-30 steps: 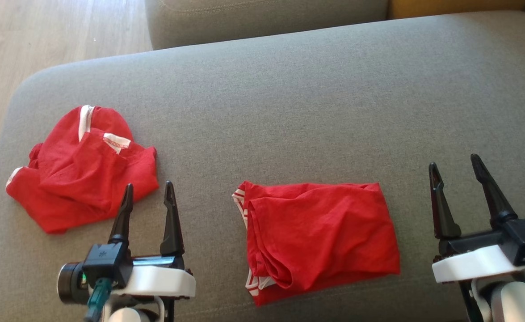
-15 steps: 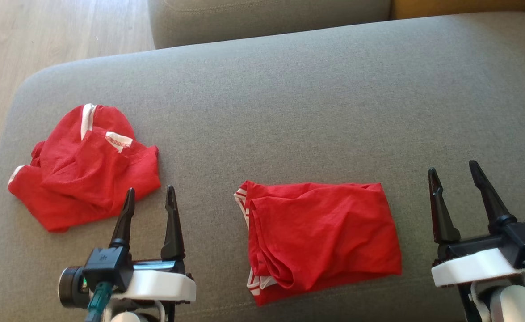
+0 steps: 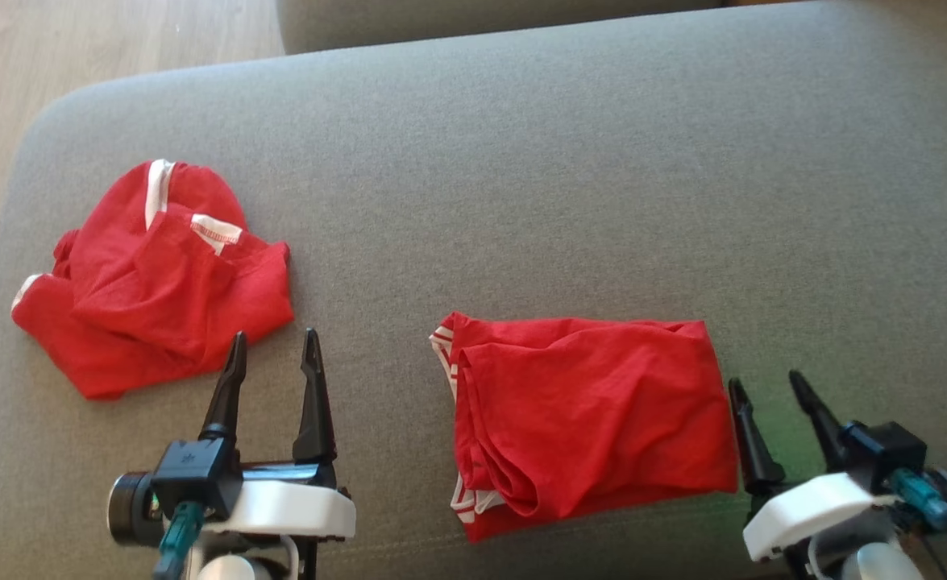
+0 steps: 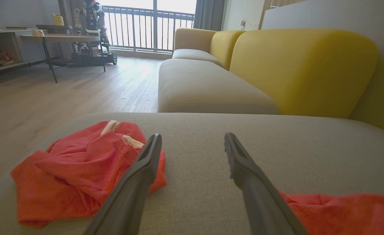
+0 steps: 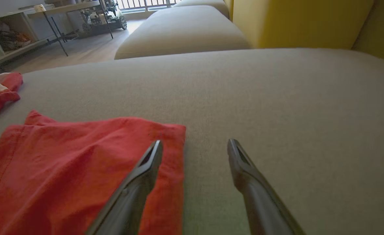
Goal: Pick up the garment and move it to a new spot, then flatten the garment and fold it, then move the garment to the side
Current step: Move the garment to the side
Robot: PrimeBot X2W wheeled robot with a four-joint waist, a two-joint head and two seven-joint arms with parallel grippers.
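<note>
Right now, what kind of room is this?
Probably a home-style living room: a long grey fabric sofa seat with rounded yellow upholstered backrests, pale wooden plank floor, and a tall window with a dark balcony railing.

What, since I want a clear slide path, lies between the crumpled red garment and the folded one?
In the head view, bare grey cushion, with the open left claw beside the crumpled garment; the folded garment lies apart.

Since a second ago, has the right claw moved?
Yes. Against the folded red garment, the right claw has shifted left, close beside its right edge, and drawn back toward the robot.
</note>
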